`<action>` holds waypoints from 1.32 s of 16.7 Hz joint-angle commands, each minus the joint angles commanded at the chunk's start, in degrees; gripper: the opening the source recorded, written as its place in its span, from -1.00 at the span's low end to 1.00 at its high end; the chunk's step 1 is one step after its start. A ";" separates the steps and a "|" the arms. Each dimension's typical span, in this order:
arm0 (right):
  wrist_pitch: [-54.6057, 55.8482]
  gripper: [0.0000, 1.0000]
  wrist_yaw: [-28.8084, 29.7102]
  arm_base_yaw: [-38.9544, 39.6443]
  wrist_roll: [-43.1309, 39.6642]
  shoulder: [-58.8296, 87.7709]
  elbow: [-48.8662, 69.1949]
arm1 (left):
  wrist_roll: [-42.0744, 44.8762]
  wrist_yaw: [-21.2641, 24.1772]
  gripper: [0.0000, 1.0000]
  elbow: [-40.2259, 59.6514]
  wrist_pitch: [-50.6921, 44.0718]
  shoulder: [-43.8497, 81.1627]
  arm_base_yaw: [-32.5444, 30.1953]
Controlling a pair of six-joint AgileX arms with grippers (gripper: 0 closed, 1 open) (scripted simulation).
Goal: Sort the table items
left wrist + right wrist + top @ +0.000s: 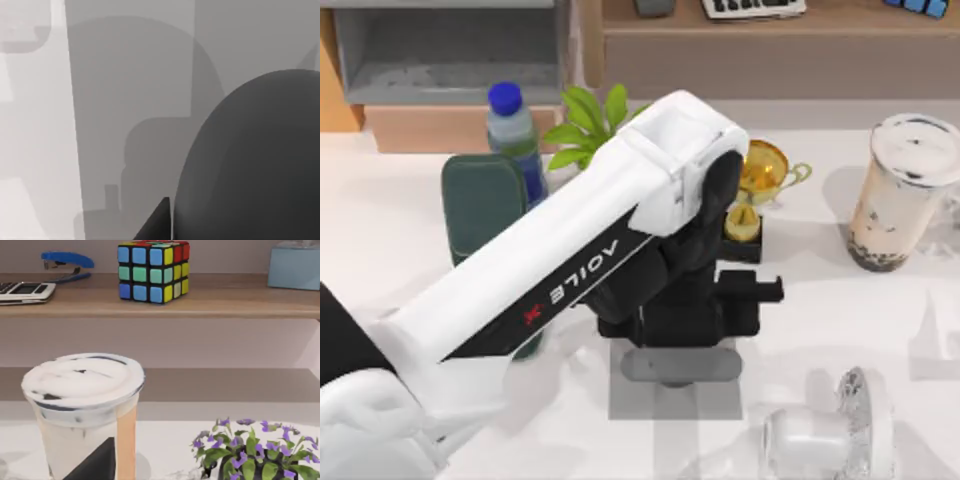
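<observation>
Our left arm (570, 270) reaches over mid-table, its gripper (680, 365) low above the dark grey mouse (250, 165) on a grey mat (630, 400); we cannot tell its finger state. Milk-tea cup (905, 190) stands at the table's right.

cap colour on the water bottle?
Blue cap on the water bottle, clearest in the top view.
</observation>
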 joint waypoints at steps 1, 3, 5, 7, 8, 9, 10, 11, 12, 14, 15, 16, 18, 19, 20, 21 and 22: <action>0.00 1.00 0.00 0.00 0.00 0.00 0.00 | 0.01 0.03 -1.00 0.31 -0.39 -0.11 -0.06; 0.00 1.00 0.00 0.00 0.00 0.00 0.00 | -0.02 -0.01 -1.00 0.92 -1.01 -0.40 -0.14; 0.00 1.00 0.00 0.00 0.00 0.00 0.00 | -0.05 0.07 -1.00 1.33 -1.65 -0.55 -0.21; 0.00 1.00 0.00 0.00 0.00 0.00 0.00 | -0.05 0.07 -1.00 1.33 -1.65 -0.55 -0.21; 0.00 1.00 0.00 0.00 0.00 0.00 0.00 | -0.05 0.07 -1.00 1.33 -1.65 -0.55 -0.21; 0.00 1.00 0.00 0.00 0.00 0.00 0.00 | -0.05 0.07 -0.85 1.33 -1.65 -0.55 -0.21; 0.00 1.00 0.00 0.00 0.00 0.00 0.00 | -0.05 0.07 -0.70 1.33 -1.65 -0.55 -0.21; 0.00 1.00 0.00 0.00 0.00 0.00 0.00 | -0.05 0.07 -0.55 1.33 -1.65 -0.55 -0.21; 0.00 1.00 0.00 0.00 0.00 0.00 0.00 | -0.05 0.07 -0.40 1.33 -1.65 -0.55 -0.21; 0.00 1.00 0.00 0.00 0.00 0.00 0.00 | -0.05 0.07 -0.10 1.33 -1.65 -0.55 -0.21; 0.00 1.00 0.00 0.00 0.00 0.00 0.00 | -0.05 0.07 0.06 1.33 -1.65 -0.55 -0.21; 0.00 1.00 0.00 0.00 0.00 0.00 0.00 | -0.05 0.07 0.21 1.33 -1.65 -0.55 -0.21; 0.00 1.00 0.00 0.00 0.00 0.00 0.00 | -0.05 0.07 0.51 1.33 -1.65 -0.55 -0.21; 0.00 1.00 0.00 0.00 0.00 0.00 0.00 | -0.05 0.07 0.66 1.33 -1.65 -0.55 -0.21; 0.00 1.00 0.00 0.00 0.00 0.00 0.00 | -0.05 0.07 0.81 1.33 -1.65 -0.55 -0.21; 0.00 1.00 0.00 0.00 0.00 0.00 0.00 | -0.05 0.07 0.96 1.33 -1.65 -0.55 -0.21; 0.00 1.00 0.00 0.00 0.00 0.00 0.00 | -0.05 0.07 1.00 1.33 -1.65 -0.55 -0.21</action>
